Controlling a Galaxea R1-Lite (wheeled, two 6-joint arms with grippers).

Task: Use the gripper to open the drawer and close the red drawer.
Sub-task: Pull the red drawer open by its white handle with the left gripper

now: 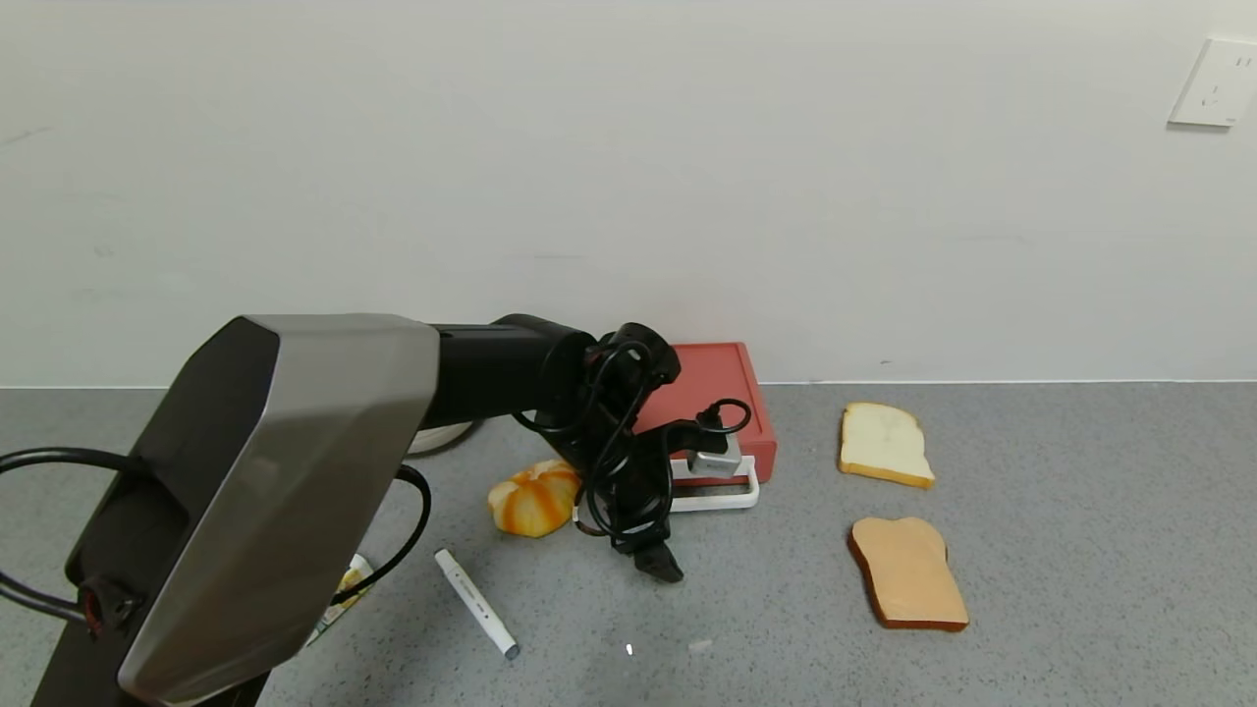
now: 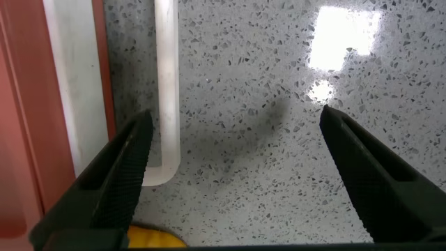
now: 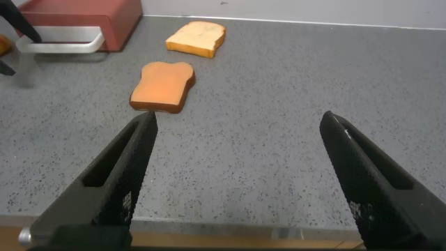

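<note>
The red drawer (image 1: 722, 388) is a flat salmon-red box against the wall, with its white loop handle (image 1: 732, 496) lying on the counter in front of it. My left gripper (image 1: 653, 550) points down at the handle's left end and is open. In the left wrist view the gripper (image 2: 237, 181) hangs over bare counter. The handle's bar (image 2: 166, 90) runs just inside one of its fingers (image 2: 118, 181), and the drawer's red edge (image 2: 21, 104) lies beyond. I cannot tell how far the tray is slid out. My right gripper (image 3: 237, 181) is open, empty and out of the head view.
An orange-and-white bun (image 1: 535, 496) lies just left of the left gripper, and a white marker (image 1: 476, 601) lies nearer me. A pale bread slice (image 1: 884, 444) and a brown toast slice (image 1: 908, 574) lie to the right. A white plate (image 1: 442, 437) is partly hidden behind the arm.
</note>
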